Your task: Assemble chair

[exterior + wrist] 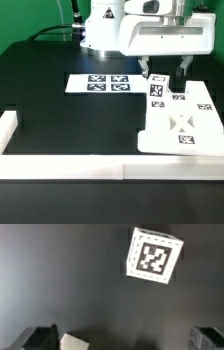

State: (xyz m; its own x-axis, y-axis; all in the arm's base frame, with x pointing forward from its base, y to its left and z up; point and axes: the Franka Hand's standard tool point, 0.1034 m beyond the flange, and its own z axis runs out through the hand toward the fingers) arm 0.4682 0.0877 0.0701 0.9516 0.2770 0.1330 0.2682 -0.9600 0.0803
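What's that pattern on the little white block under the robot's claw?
A square black-and-white tag on the white chair part, clearest in the wrist view.

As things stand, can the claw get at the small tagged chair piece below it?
Probably yes. The claw is open above the small tagged piece, and nothing lies between them. The larger cross-braced part sits close beside it, so clearance looks tight.

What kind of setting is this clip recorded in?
Probably a robot lab bench: a black table edged by a white rail, a marker board of printed tags, and tagged white chair parts under the arm's open claw.
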